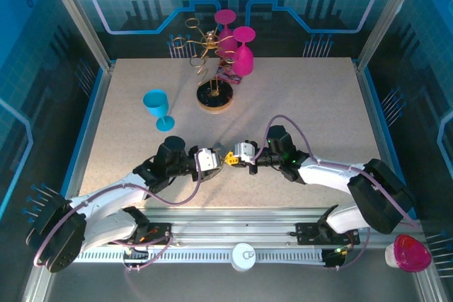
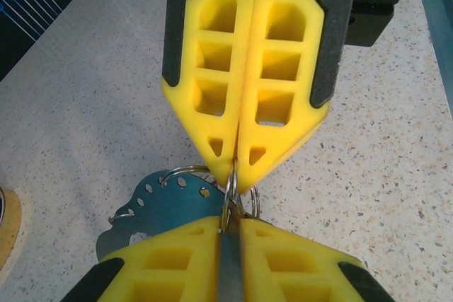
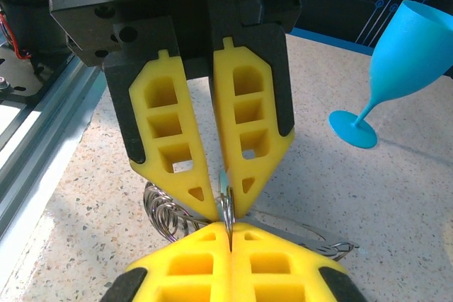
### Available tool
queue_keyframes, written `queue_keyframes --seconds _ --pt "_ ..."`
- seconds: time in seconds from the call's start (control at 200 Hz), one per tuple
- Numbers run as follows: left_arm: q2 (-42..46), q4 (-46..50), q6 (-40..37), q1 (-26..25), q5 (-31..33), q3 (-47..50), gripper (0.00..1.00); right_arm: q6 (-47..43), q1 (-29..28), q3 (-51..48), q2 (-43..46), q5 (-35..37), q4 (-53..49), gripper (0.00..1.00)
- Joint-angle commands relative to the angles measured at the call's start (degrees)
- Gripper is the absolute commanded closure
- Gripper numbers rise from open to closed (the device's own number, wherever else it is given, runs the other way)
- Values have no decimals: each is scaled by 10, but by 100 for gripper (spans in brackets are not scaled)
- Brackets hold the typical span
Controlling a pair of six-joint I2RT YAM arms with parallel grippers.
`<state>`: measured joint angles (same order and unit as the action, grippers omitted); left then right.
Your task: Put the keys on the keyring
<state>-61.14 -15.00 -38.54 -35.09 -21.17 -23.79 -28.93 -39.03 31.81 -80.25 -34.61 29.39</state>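
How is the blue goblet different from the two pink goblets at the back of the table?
The blue goblet stands upright on its base on the table, while the pink goblets hang upside down, bases up, on the gold wire rack. The blue goblet stands alone to the left of the rack, and the pink goblets sit close together. The blue goblet is light blue and the pink goblets are magenta. All have the same stemmed shape.

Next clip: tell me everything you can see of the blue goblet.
The blue goblet looks like glossy turquoise plastic, with a flared bowl, a thin stem and a round flat foot. It stands upright on the speckled table, and its bowl looks empty from above. It is to the left of the rack's wooden base and apart from it. Only the table touches it.
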Motion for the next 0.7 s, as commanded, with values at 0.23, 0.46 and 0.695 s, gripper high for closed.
queue_keyframes --seconds 0.23,0.46,0.695 --pt "-13 -81 17 -5 -47 6 92 -3 -13 23 -14 -33 19 100" --pt "4 -65 2 -4 -30 6 100 -14 -14 9 6 24 17 82" --pt "38 138 -38 -14 44 -79 100 -87 -15 4 96 165 -113 62"
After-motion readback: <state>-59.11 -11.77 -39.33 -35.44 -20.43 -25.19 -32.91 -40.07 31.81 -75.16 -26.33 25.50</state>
